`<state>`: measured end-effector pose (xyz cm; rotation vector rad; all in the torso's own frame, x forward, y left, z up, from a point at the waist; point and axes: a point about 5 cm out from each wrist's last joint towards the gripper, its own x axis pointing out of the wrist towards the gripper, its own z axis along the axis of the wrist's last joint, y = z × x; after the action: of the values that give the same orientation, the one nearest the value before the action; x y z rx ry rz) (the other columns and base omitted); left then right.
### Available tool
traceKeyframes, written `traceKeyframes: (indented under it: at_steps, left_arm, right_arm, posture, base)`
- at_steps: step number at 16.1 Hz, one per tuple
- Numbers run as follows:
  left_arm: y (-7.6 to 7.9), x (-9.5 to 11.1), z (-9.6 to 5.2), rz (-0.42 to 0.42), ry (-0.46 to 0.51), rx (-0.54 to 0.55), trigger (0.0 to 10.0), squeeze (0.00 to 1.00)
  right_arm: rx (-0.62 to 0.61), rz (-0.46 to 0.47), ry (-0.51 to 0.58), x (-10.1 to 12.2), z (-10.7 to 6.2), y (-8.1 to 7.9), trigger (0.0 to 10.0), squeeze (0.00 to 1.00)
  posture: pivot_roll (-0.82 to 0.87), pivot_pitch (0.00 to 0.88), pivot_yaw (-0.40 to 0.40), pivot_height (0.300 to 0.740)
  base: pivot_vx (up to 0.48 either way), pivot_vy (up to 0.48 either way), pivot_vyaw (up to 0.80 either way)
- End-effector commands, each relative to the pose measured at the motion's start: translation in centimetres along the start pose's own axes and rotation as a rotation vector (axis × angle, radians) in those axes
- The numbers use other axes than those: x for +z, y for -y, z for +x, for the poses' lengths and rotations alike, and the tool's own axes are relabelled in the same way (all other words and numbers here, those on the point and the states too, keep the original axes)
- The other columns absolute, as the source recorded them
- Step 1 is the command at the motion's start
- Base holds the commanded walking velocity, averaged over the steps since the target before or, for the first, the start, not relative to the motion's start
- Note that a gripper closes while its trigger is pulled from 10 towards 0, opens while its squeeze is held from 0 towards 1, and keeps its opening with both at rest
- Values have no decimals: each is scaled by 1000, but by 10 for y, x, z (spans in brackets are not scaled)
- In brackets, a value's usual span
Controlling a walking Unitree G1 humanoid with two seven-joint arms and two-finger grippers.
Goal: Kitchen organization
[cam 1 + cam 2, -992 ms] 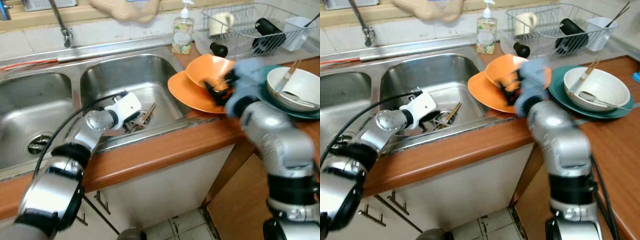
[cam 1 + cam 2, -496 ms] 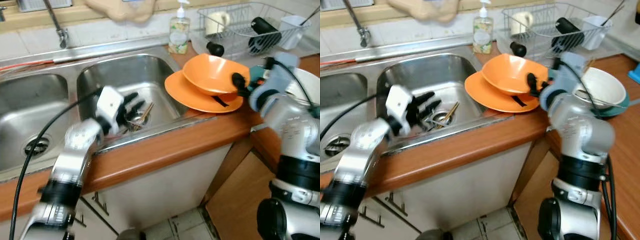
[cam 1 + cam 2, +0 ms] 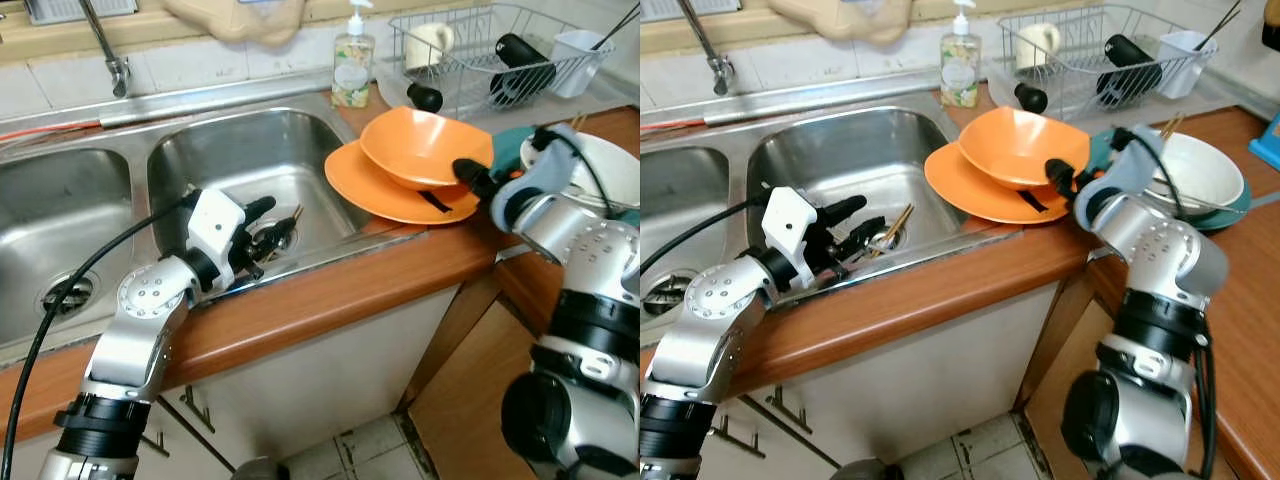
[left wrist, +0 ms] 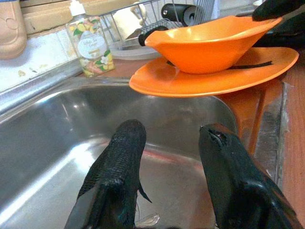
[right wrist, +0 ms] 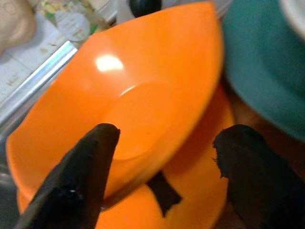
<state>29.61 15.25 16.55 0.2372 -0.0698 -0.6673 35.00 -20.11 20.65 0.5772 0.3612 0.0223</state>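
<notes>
A: Item 1, right hand [image 5: 162,157] – position and state?

B: Fingers spread, straddling the rim of the orange bowl [image 3: 425,145]; one finger [image 5: 83,167] lies over the inside, the other under the rim. Half a second ago it was just reaching that rim; a second ago it blurred across the dishes. Not yet closed on anything

A: Item 2, the bowl's place?

B: Tilted on the orange plate [image 3: 385,195], which overhangs the sink [image 3: 250,150] edge on the worktop [image 3: 330,295]. A black strip lies on the plate beneath it

A: Item 3, left hand [image 4: 167,162]?

B: Fingers apart, empty, over the right basin above the chopsticks [image 3: 895,225] by the drain. It has drawn back slightly from them and settled

A: Neighbouring stock?

B: White bowl [image 3: 1200,170] on a teal plate [image 3: 1225,220], dish rack [image 3: 500,50] with mug and cups, soap bottle [image 3: 352,65]

A: Reading for the task?

B: Likely the bowl is next to be lifted; a firm pinch on the rim is needed, as the plate below could slide
</notes>
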Motion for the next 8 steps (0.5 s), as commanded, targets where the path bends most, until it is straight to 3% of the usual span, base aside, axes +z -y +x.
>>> traceKeyframes:
  at_steps: [1, 3, 4, 8]
  left_arm:
    - [1, 4, -1, 12, 2, -3, 10000, 0]
    - [2, 6, -1, 12, -2, -1, 10000, 0]
    - [2, 7, -2, 9, -6, 2, 10000, 0]
    - [5, 9, -2, 4, -13, -8, 10000, 0]
  right_arm:
    - [31, 34, -15, 0, 3, -4, 3098, 0]
    - [43, 60, -34, -2, 7, -4, 1333, 0]
    - [61, 91, -47, -4, 10, -5, 0, 0]
    - [77, 135, -60, -5, 15, -4, 0, 0]
  posture:
    - [-9, 0, 8, 740]
    - [-8, 0, 7, 740]
    - [-8, 0, 7, 740]
    - [-8, 0, 7, 740]
  base:
    - [0, 0, 0]
    - [0, 0, 0]
    - [0, 0, 0]
    - [0, 0, 0]
